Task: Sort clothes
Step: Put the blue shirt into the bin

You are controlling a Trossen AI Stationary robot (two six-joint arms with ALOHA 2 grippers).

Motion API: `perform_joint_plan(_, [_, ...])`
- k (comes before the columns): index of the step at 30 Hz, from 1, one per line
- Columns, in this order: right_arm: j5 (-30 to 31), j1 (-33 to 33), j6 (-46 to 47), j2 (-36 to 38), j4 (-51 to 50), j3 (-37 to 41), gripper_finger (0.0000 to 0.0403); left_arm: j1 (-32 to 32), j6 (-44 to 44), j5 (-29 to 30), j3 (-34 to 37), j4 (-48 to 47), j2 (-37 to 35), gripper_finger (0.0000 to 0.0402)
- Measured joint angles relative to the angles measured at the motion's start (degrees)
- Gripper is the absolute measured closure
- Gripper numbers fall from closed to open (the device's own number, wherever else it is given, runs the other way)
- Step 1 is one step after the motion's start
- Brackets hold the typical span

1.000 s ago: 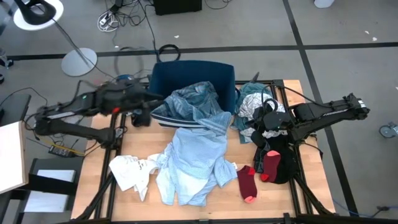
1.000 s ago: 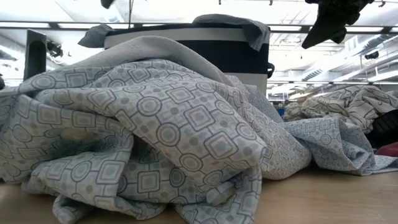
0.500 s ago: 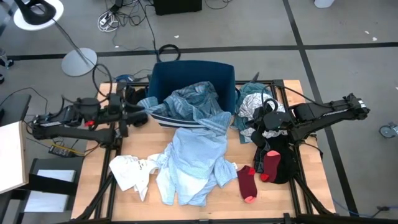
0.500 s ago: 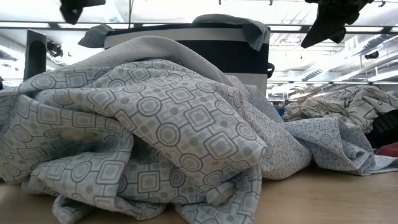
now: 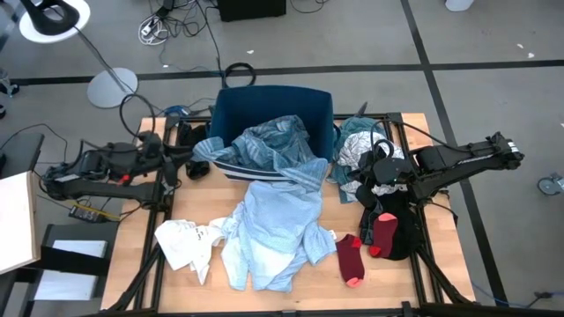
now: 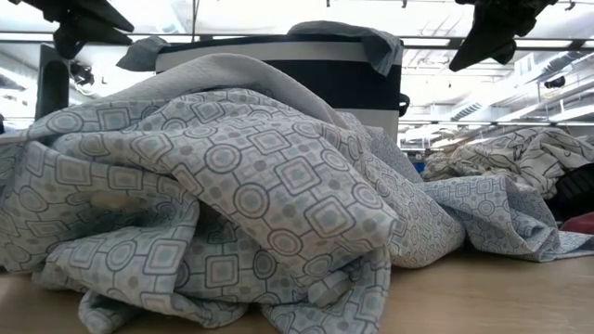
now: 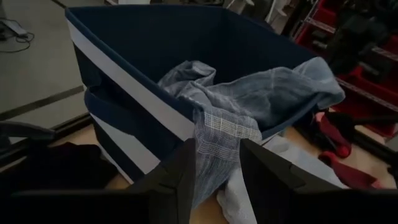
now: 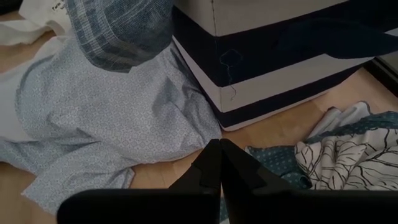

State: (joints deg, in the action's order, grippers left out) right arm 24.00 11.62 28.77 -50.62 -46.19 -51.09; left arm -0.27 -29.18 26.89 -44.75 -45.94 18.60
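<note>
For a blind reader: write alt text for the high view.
A navy bin holding a blue shirt stands at the table's far edge, with clothes spread before it. The left gripper, open, and right gripper, shut, flank it.

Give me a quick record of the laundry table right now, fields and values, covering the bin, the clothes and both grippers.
bin: navy striped bin at the table's far edge, a blue shirt draped over its front rim
table front: light blue patterned shirt, white tee beside it
right side: dark red socks, white-patterned piece
left gripper: open, empty, left of the bin
right gripper: shut, empty, over the right-side clothes
</note>
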Motion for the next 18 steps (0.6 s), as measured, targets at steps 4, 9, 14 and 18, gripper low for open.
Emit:
perform_joint_plan(4, [0.41, 0.0, 0.0, 0.01, 0.11, 0.0, 0.0398, 0.0, 0.01, -0.02, 0.0, 0.01, 1.9, 0.0271])
perform_joint_plan(9, [0.41, 0.0, 0.0, 0.01, 0.26, 0.0, 0.0398, 0.0, 0.26, -0.65, 0.0, -0.78, 5.55, 0.0271])
perform_joint_plan(14, [0.43, 0.0, 0.0, 0.0, 0.31, 0.0, 0.0398, 0.0, 0.42, -2.68, 0.0, 1.78, 7.4, 0.0307])
perform_joint_plan(18, [0.47, 0.0, 0.0, -0.01, 0.31, 0.0, 0.0398, 0.0, 4.94, -4.4, 0.0, 8.88, 7.71, 0.0387])
